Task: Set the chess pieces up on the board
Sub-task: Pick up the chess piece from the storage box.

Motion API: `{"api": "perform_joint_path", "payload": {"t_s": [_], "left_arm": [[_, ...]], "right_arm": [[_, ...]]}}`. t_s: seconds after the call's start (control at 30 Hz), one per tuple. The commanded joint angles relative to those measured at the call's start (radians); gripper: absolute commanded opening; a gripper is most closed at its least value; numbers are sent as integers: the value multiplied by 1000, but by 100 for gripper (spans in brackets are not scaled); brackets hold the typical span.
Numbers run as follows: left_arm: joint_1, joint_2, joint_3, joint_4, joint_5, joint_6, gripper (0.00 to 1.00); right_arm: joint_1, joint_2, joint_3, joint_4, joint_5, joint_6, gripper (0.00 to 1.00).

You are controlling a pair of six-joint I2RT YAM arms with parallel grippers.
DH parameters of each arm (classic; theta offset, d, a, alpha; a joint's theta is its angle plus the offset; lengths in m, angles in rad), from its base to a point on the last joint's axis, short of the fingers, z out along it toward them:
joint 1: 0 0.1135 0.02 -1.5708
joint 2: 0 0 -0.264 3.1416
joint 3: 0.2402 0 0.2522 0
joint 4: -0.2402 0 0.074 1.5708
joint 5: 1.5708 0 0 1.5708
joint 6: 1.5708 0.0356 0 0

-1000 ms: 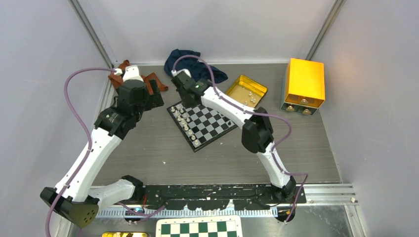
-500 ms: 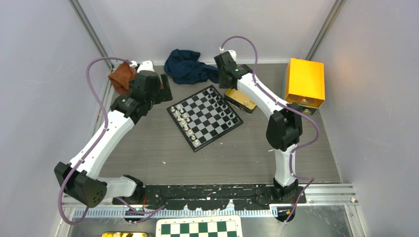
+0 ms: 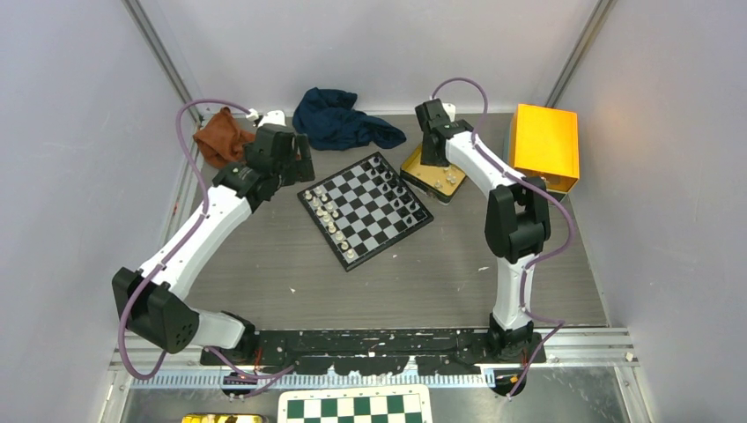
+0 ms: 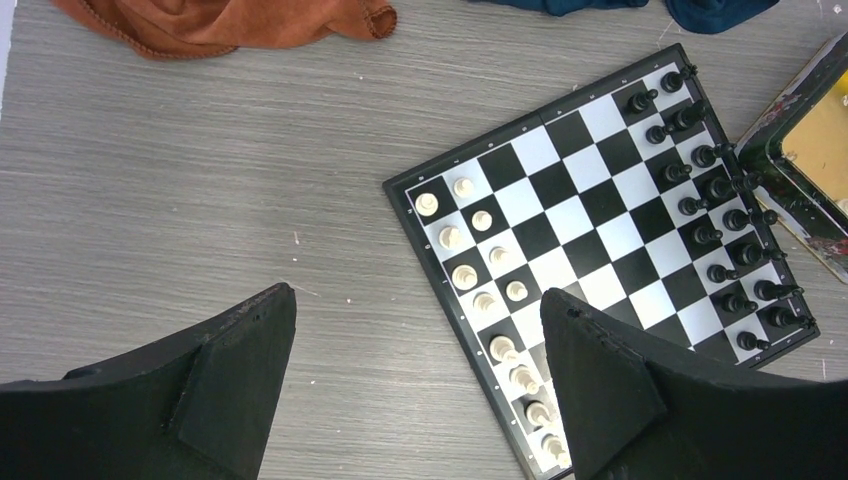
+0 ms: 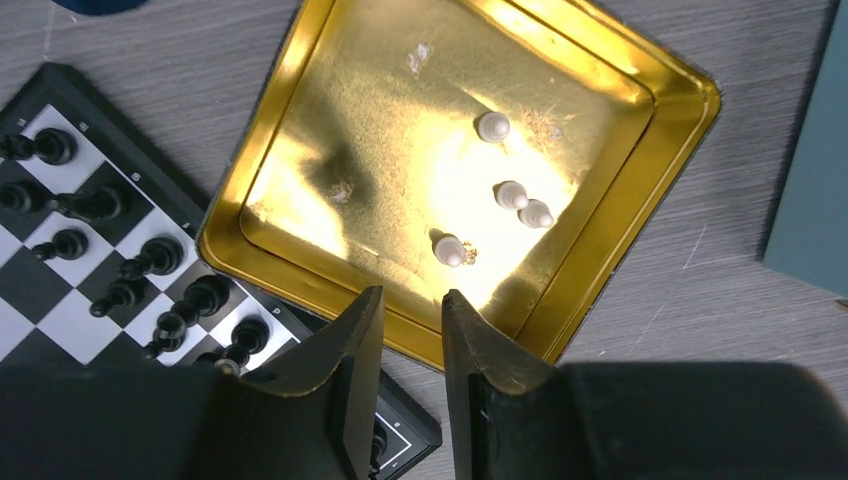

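Right jaws stand slightly apart with nothing between them, over the near rim of the gold tin (image 5: pixel 380 120). Left jaws stand wide apart and empty, over the desk (image 4: pixel 200 200) at the white-side edge of the board (image 4: pixel 600 260).

Position of task items. The board lies mid-desk, turned at an angle. Black pieces (image 4: pixel 706 235) fill two ranks along the edge nearest the tin. White pieces (image 4: pixel 465 277) stand along the opposite edge, and those ranks show gaps. Four loose white pieces sit inside the tin, which touches the board's black-side edge.

Governing relation. In the right wrist view, the nearest loose piece (image 5: pixel 449 249) sits directly ahead of the gap between the right jaws, just beyond the tin's near wall. The other three (image 5: pixel 511 195) lie farther in, two of them touching or nearly so. Seen from above, it cannot be told whether these pieces stand upright or lie on their sides, so the long axis is undetermined.

Arm assignment. The right arm is the nearer one. The left jaws are well apart from the tin, with the board between.

Assessment. The step in hand is probably pick-up of a white piece from the tin. It calls for a short advance and descent, clearing the tin wall.
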Motion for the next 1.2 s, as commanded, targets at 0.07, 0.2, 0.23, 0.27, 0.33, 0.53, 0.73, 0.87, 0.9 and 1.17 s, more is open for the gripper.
{"api": "perform_joint_path", "payload": {"t_s": [0.07,0.2,0.23,0.27,0.33,0.53,0.73,0.87,0.9,1.17], "left_arm": [[-3,10,60,43,2,17,92],[-3,17,62,41,5,14,92],[-3,19,61,41,6,12,92],[-3,20,61,41,6,12,92],[-3,22,62,41,6,10,92],[-3,30,65,40,8,10,92],[-3,33,67,40,10,9,92],[-3,38,70,40,10,10,92],[-3,37,71,41,10,10,92],[-3,48,77,41,8,15,92]], "right_arm": [[-23,25,-39,59,-22,20,34],[-41,34,-66,72,-32,19,34],[-46,36,-70,74,-37,20,34],[-48,38,-73,75,-40,20,34],[-53,47,-77,78,-45,21,35],[-60,65,-81,81,-65,20,39],[-65,84,-70,83,-79,19,39],[-66,97,-63,84,-80,16,39],[-68,98,-63,83,-79,17,39],[-71,118,-48,82,-87,14,38]]}}
